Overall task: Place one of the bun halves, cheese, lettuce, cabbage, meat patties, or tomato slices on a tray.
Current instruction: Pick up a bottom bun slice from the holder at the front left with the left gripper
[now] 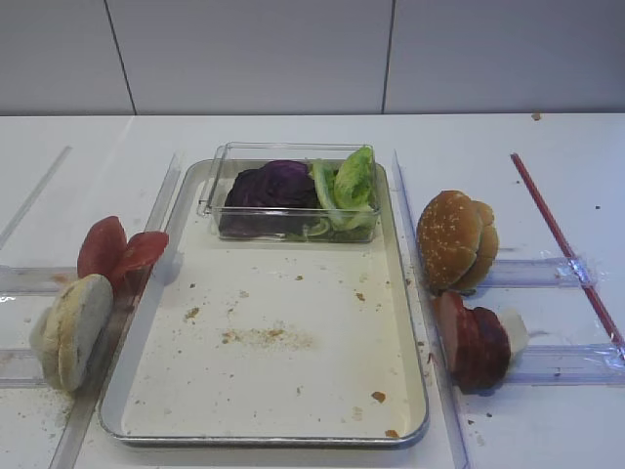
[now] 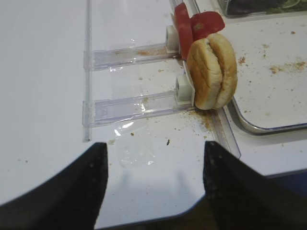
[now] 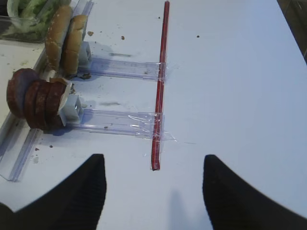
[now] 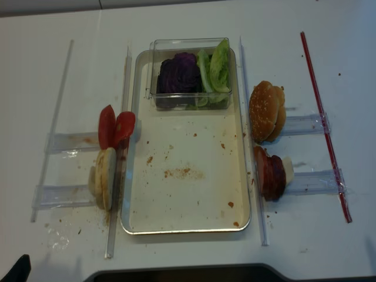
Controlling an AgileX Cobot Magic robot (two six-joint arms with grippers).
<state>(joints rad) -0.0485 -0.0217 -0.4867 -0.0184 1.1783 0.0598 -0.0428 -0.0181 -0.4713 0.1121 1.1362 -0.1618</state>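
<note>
The silver tray lies in the middle with crumbs on its cream floor. Left of it, pale bun halves stand on edge in a clear holder, with red tomato slices behind them. Purple cabbage and green lettuce sit in a clear box at the tray's far end. Dark meat patties stand at the tray's right. No cheese shows. My left gripper is open and empty, well short of the bun halves. My right gripper is open and empty over bare table.
A domed sesame bun stands in a holder behind the patties. A red strip runs along the right side. Clear plastic rails flank the tray on both sides. The table's front edge lies just under the left gripper.
</note>
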